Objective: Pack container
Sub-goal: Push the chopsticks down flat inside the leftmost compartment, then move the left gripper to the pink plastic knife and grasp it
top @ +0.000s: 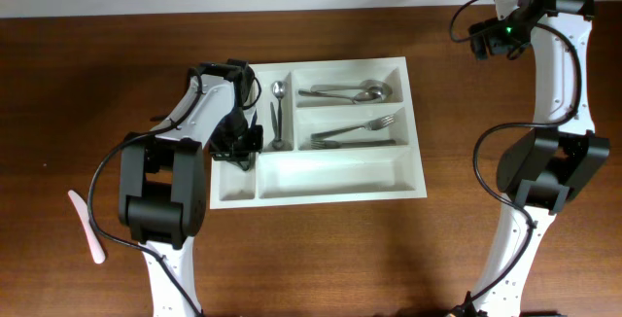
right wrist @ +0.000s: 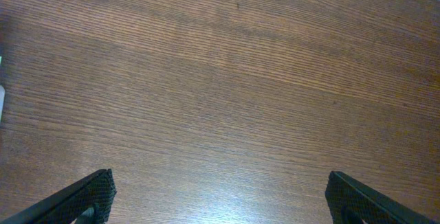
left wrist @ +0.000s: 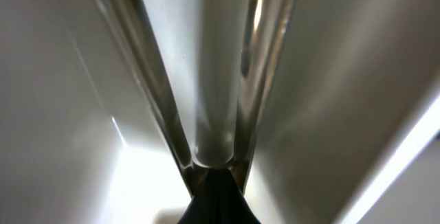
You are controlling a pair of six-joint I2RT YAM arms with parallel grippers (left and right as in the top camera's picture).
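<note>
The container (top: 321, 193) is a white compartment tray in the middle of the table. Its far long compartment holds spoons (top: 342, 91) and the middle one holds forks (top: 355, 132). One spoon (top: 278, 113) lies in the right narrow compartment. My left gripper (top: 239, 144) is down in the left narrow compartment. In the left wrist view it is shut on a shiny metal utensil with a white middle part (left wrist: 214, 80), close against the white tray wall (left wrist: 344, 80). My right gripper (right wrist: 218, 196) is open and empty over bare wood; overhead it is at the far right (top: 489, 37).
A pale pink-white utensil (top: 86, 226) lies on the table at the front left, outside the tray. The tray's near long compartment (top: 330, 171) holds nothing. The right arm's base (top: 425, 316) stands right of the tray.
</note>
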